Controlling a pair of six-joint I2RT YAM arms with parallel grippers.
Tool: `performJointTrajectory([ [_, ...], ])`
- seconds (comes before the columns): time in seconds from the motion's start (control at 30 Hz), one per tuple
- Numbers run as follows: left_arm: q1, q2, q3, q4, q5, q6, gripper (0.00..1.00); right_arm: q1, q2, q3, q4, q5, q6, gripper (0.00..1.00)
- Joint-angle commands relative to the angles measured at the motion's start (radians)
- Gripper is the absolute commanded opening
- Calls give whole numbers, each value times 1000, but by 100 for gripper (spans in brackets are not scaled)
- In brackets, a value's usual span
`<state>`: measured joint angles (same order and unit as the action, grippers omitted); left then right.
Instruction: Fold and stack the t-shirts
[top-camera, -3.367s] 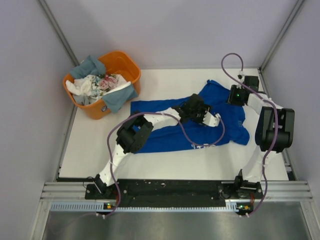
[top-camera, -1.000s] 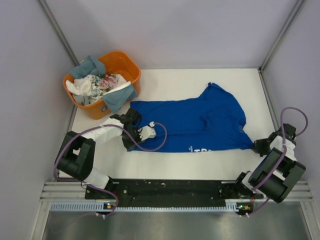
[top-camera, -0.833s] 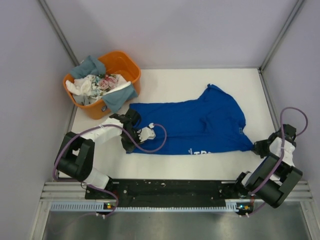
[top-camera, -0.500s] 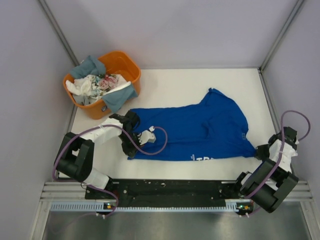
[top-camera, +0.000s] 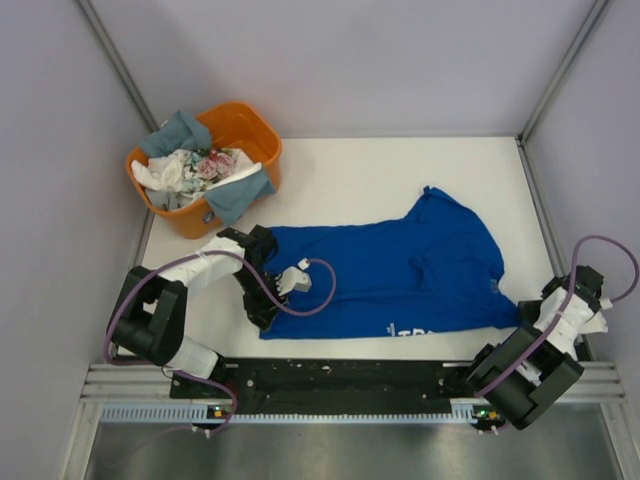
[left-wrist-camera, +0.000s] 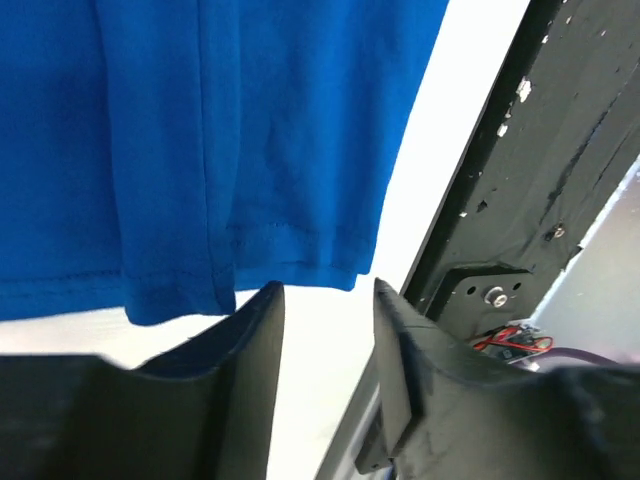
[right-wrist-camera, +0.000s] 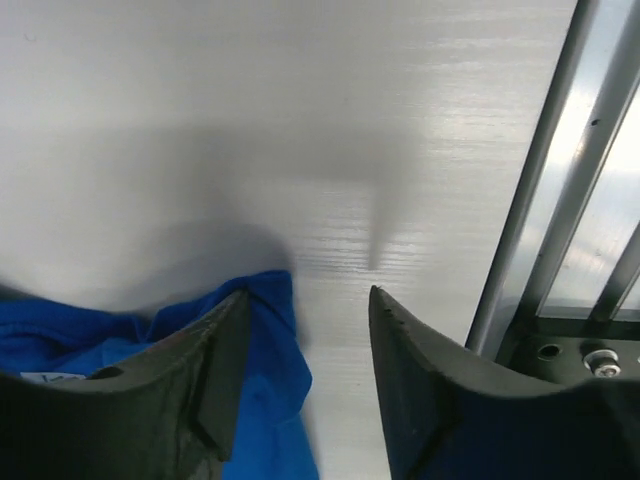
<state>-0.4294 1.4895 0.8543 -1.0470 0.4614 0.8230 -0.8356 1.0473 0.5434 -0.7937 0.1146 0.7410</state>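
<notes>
Blue t-shirt (top-camera: 400, 270) lying flat on the white table (top-camera: 350, 170), left fingers (left-wrist-camera: 268, 312) open at its near left corner, right fingers (right-wrist-camera: 386, 322) open at its right tip, orange tub (top-camera: 262, 140) far left, full of grey-blue, white and flowery shirts (top-camera: 190, 165).

The royal blue t-shirt (top-camera: 390, 275) lies spread across the counter (top-camera: 350, 170) in front of me. It is mostly flat with a few creases, and its stitched hem (left-wrist-camera: 290, 262) lies to my left. White lettering (top-camera: 413, 332) shows along the edge nearest me. The other shirts sit crumpled in a heap in the orange tub (top-camera: 255, 130) at my far left: a dusty grey-blue shirt (top-camera: 182, 130), a white shirt (top-camera: 165, 172) and a floral shirt (top-camera: 212, 163). Some grey-blue cloth hangs over the rim.
</notes>
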Motion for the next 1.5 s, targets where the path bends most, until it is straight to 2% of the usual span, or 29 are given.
performJointTrajectory([
  [0.0, 11, -28, 80, -34, -6, -2, 49, -11, -24, 62, 1, 37, -3, 62],
  [0.03, 18, -26, 116, -34, -19, -10, 51, -11, -32, 73, -1, 28, -8, 70],
  [0.1, 47, -18, 202, -25, -30, -31, 53, -11, -46, 93, -1, -13, -17, 77],
  [0.23, 155, 8, 376, 28, 26, -82, 61, -8, -75, 127, 20, -136, -52, 79],
  [0.33, 179, 52, 446, 108, -1, -134, 64, 39, -107, 171, 33, -165, -97, 79],
  [0.43, 179, 115, 492, 162, -41, -169, 64, 180, -167, 242, 60, -119, -164, 79],
  [0.5, 179, 161, 532, 177, -49, -173, 64, 318, -216, 286, 109, -9, -221, 79],
  [0.57, 176, 208, 567, 192, -72, -162, 64, 445, -245, 319, 201, -22, -300, 80],
  [0.63, 175, 258, 603, 205, -102, -137, 64, 515, -233, 360, 282, -81, -374, 82],
  [0.77, 156, 376, 689, 197, -211, -84, 64, 706, -22, 528, 327, -93, -556, 81],
  [0.9, 152, 434, 724, 188, -260, -50, 64, 825, 294, 748, 249, -73, -670, 79],
  [1.03, 152, 459, 726, 189, -270, -7, 64, 829, 599, 982, 188, -85, -701, 66],
  [1.1, 152, 471, 727, 186, -279, 19, 64, 829, 724, 1084, 160, -140, -716, 64],
  [1.23, 152, 511, 759, 174, -285, 45, 64, 859, 917, 1239, 113, -180, -735, 65],
  [1.47, 158, 575, 822, 162, -215, 87, 67, 885, 1109, 1379, 108, -271, -767, 72],
])
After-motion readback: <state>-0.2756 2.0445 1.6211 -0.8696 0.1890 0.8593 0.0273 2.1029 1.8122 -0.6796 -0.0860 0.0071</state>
